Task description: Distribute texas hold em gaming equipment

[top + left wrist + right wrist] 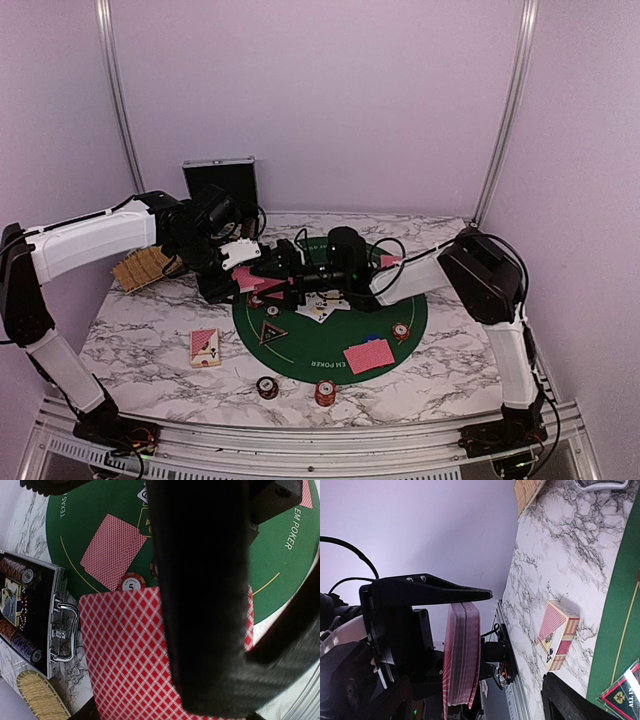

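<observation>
A deck of red-backed playing cards (245,278) is held above the left side of the round green mat (300,350), with my left gripper (238,268) shut on it. In the left wrist view the deck (125,650) fills the lower frame, partly behind a black finger (205,605). My right gripper (287,270) stands open beside the deck; its wrist view shows the deck (462,655) edge-on between its wide fingers (430,587). Two overlapping face-down cards (112,550) and a red-white chip (133,583) lie on the mat. More chips (325,392) and a black triangular marker (271,332) sit nearer the front.
A card box (205,347) lies on the marble at the front left. Behind the left arm stands the open silver case (30,615) with chips inside, and a wicker item (140,268) is beside it. Face-up cards (322,305) and more face-down cards (368,356) are on the mat.
</observation>
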`<state>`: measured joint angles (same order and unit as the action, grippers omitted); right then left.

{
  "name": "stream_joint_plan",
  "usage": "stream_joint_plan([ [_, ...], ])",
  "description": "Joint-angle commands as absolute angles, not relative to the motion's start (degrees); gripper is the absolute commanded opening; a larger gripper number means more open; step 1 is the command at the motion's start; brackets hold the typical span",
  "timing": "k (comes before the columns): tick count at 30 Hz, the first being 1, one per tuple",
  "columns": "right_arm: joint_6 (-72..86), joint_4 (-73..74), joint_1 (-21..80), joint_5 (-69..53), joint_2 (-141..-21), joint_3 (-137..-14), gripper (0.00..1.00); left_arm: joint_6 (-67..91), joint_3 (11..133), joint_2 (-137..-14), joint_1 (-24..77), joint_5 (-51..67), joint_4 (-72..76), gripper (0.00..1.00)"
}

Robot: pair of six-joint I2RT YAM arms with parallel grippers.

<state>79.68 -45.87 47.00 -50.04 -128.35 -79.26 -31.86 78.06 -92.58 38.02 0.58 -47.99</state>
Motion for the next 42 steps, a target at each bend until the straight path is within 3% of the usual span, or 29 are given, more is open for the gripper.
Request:
stream_joint_plan([
  [1,79.45,-43.46,48.43,-50.14,-130.75,-83.41,0.88,-31.1,80.46,-92.24,37.88,1.4,-47.64,0.0],
  [21,84.79,-44.77,50.67,-50.04,-139.19,-94.4,0.84,-30.94,80.6,-92.47,38.06,1.76,-47.64,0.0],
  [42,78.76,-33.62,48.38,-49.46,-133.31,-90.8,0.53,-31.82,80.48,-92.71,38.14,0.35,-47.57,0.0],
])
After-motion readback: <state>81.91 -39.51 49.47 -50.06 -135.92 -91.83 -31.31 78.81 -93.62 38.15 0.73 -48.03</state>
